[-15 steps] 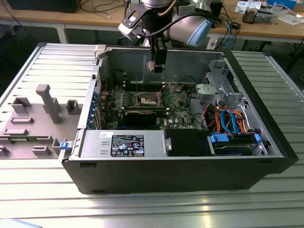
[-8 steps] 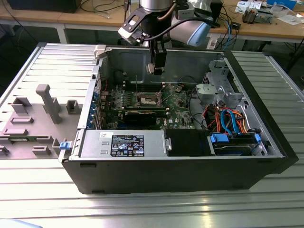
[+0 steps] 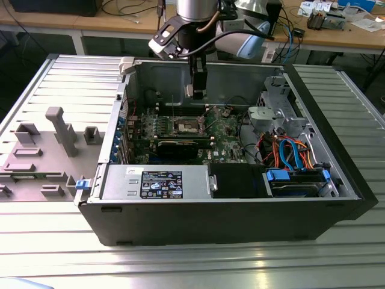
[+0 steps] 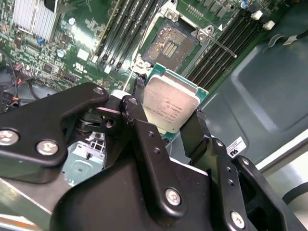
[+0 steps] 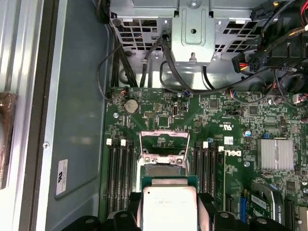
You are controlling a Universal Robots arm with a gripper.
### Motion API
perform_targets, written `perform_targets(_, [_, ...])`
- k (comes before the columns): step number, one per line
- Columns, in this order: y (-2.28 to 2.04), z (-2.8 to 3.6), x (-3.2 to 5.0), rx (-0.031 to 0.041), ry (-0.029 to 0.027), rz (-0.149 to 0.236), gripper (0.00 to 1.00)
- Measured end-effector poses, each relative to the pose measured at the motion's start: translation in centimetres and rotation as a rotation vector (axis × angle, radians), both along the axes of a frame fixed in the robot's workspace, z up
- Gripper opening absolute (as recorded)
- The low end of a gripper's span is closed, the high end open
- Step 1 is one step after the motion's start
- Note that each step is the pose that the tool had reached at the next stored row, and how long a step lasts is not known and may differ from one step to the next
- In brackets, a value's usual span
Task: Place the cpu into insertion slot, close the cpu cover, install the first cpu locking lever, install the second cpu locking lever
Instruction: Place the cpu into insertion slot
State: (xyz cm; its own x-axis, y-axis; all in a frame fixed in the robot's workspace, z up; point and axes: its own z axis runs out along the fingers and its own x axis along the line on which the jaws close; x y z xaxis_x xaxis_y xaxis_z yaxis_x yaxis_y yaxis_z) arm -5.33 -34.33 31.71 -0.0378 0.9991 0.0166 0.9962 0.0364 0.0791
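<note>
My gripper (image 3: 197, 90) hangs inside an open computer case, above the green motherboard (image 3: 225, 129). It is shut on the cpu (image 4: 169, 108), a flat square chip with a silver-grey top, and a black finger (image 4: 137, 103) presses on each of two opposite edges. In the first wrist view the cpu (image 5: 168, 209) sits between the black fingertips. The insertion slot (image 4: 171, 45) lies bare a short way past the chip, dark centre showing inside its metal rim. The cpu cover (image 5: 162, 143) stands swung open on the slot's far side. A thin locking lever (image 4: 222, 47) runs alongside the slot.
Black memory slots (image 5: 120, 173) flank the socket on both sides. A metal drive cage (image 3: 271, 114) with orange and blue cables (image 3: 289, 150) fills the exterior view's right. A power supply (image 3: 156, 180) lies along the front. A grey fixture (image 3: 57, 135) stands outside the case, on the exterior view's left.
</note>
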Motion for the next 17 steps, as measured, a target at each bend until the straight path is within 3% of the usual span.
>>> perform_targets(6, [0.09, -0.43, -0.17, -0.0011, 0.0087, -0.023, 0.55])
perform_targets(17, [0.10, -0.69, -0.17, -0.0010, 0.0087, -0.025, 0.55])
